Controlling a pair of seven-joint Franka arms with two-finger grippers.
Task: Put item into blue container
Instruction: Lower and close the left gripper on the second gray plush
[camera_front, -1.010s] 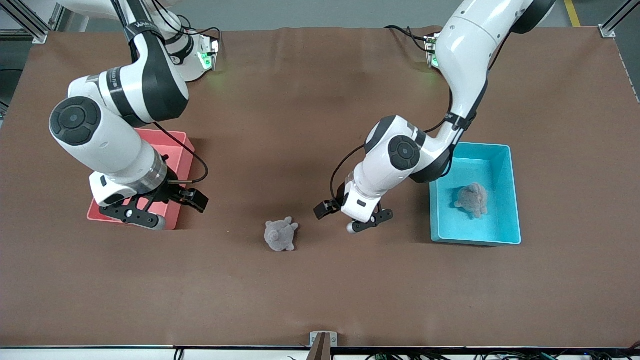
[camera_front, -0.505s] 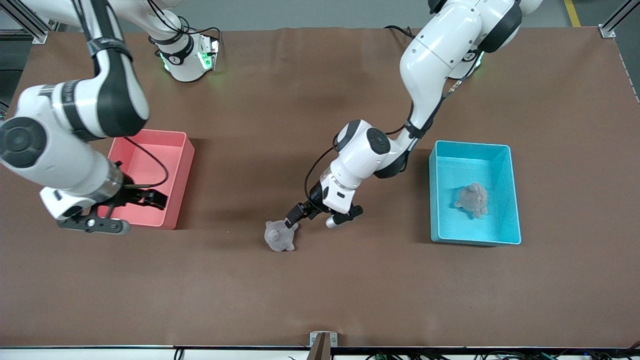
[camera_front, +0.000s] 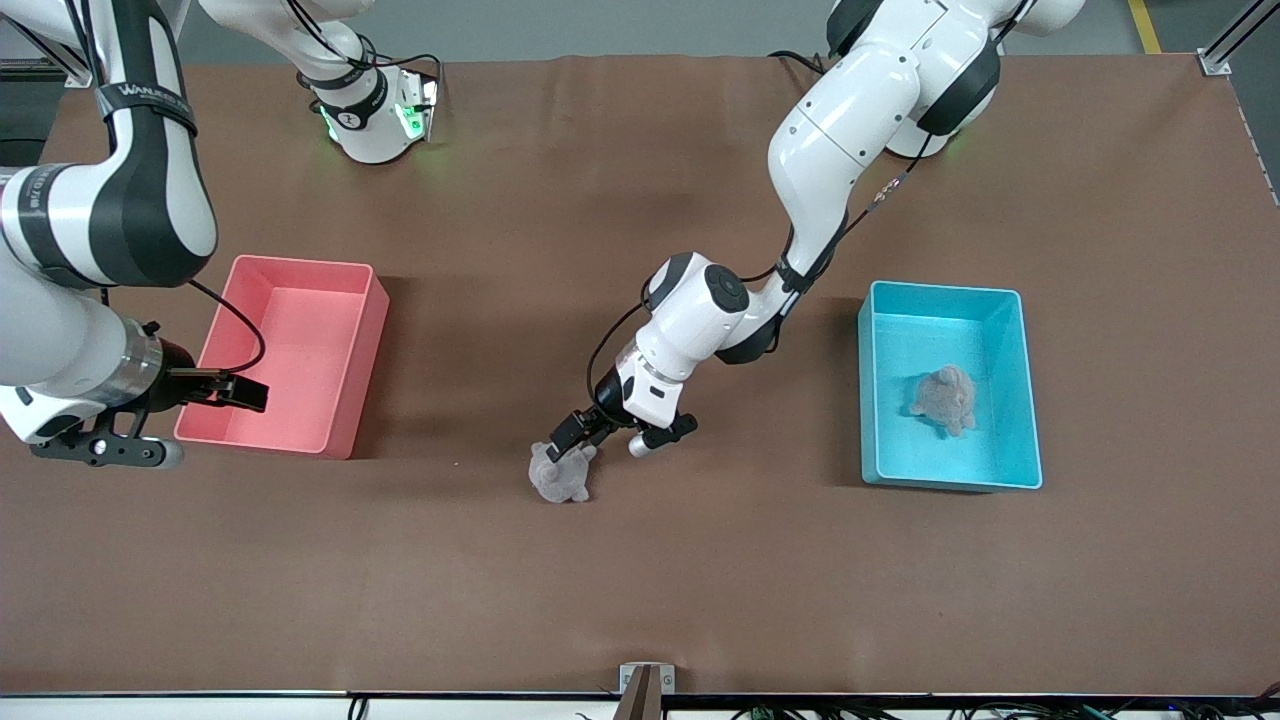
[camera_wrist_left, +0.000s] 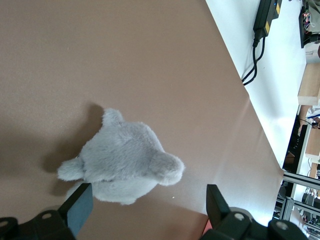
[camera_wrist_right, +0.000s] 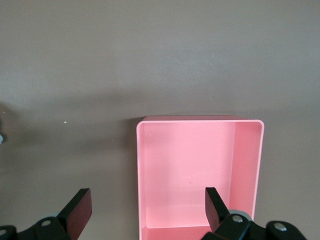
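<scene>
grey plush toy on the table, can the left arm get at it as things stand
Probably yes. The left gripper is right over the grey plush toy, fingers open to either side of it in the left wrist view, with only bare table around it. The right gripper waits by the pink bin.

1 pink bin (camera_front: 290, 352) on brown desk (camera_front: 640, 580) toward the right arm's end; open top, nothing inside.

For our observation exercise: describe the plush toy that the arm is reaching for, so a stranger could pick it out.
On the brown table, midway between the pink bin and the blue container, a grey plush toy lies under the open left gripper. Its twin lies inside the blue container.
</scene>
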